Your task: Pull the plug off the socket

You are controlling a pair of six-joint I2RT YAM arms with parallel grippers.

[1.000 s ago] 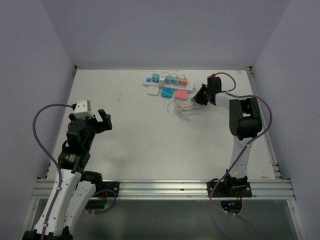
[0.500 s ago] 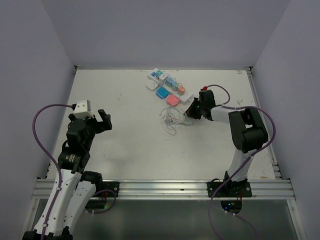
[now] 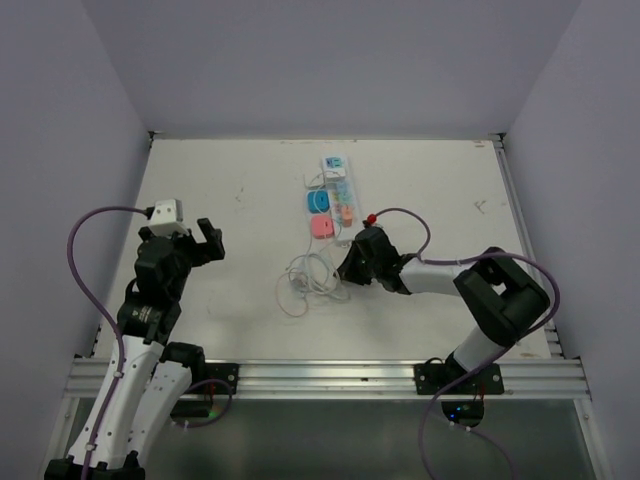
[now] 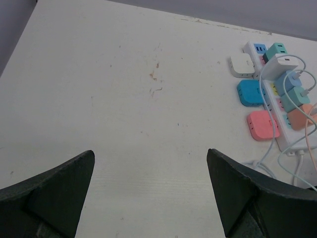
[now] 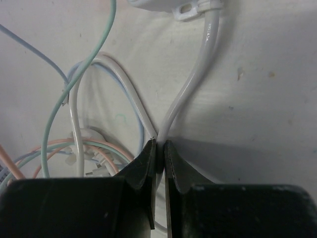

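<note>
The socket (image 3: 341,180) is a long white power strip lying lengthwise at mid-table, also in the left wrist view at right (image 4: 287,143). Several pastel plug cubes (image 4: 295,96) sit in it, with thin cables (image 3: 305,280) trailing toward me. My right gripper (image 3: 347,270) lies low on the table just below the strip's near end, shut on the strip's thick white cord (image 5: 198,79), which is pinched between the fingertips (image 5: 159,148). My left gripper (image 3: 208,240) hovers open and holds nothing at the table's left, well away from the strip (image 4: 150,153).
Three loose cubes lie left of the strip: white (image 4: 241,64), blue (image 4: 251,91), pink (image 4: 262,125). Thin coloured cables loop in a tangle (image 5: 79,144) left of my right fingers. Walls close in the table at the back and sides.
My right gripper has dragged the cord toward me and leftward; the strip, its plugs and the loose cubes followed and swung from crosswise to lengthwise. The left arm has not moved.
</note>
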